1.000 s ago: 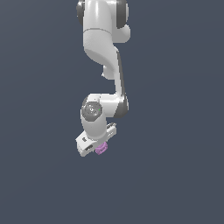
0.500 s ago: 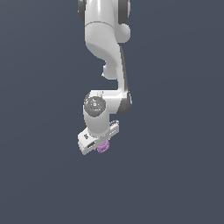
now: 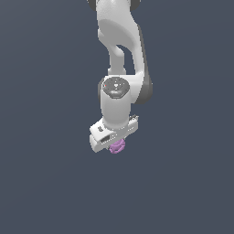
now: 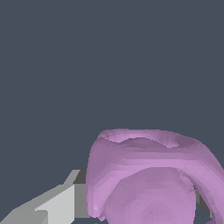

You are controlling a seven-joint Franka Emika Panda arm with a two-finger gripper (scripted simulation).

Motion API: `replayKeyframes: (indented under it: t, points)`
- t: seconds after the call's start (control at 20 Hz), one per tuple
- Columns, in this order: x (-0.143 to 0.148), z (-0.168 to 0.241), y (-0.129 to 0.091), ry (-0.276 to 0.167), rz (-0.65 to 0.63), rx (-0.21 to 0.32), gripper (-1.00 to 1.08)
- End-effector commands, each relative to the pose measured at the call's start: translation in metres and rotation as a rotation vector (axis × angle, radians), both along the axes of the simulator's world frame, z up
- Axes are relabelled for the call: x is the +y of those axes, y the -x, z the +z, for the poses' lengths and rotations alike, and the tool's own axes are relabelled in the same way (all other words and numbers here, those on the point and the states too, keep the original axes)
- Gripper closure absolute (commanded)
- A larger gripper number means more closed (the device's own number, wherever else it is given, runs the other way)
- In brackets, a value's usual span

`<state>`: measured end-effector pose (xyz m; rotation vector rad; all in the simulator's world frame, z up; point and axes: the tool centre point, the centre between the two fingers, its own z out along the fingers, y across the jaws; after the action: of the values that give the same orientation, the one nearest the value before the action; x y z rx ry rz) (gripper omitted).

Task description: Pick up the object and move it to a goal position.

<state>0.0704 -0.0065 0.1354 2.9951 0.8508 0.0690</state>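
The object [image 3: 117, 146] is a small light-purple ribbed ball, hanging just below the white hand of the arm in the exterior view. My gripper [image 3: 116, 144] is shut on it, and the fingers are mostly hidden behind the hand and the ball. In the wrist view the object [image 4: 148, 179] fills much of the picture, its curved ribs arching over a rounded core. One grey-white finger [image 4: 57, 204] presses against its side; the other finger is almost wholly hidden behind it.
Only a plain dark blue-grey background surrounds the arm [image 3: 119, 50] in both views. No table edge, container or other object shows.
The hand with the purple object has shifted toward the exterior view's right and slightly upward, and the wrist has turned a little. The grip on the object has held.
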Motion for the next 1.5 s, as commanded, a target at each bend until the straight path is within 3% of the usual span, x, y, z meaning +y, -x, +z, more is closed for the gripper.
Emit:
replayKeyframes:
  t: [0.0, 1.0, 1.45]
  points:
    - [0.016, 0.026, 0.0, 0.003, -0.028, -0.015, 1.08]
    - [0.14, 0.225, -0.006, 0.029, -0.246, -0.122, 1.08]
    - [0.183, 0.292, -0.011, 0.04, -0.319, -0.157, 1.08]
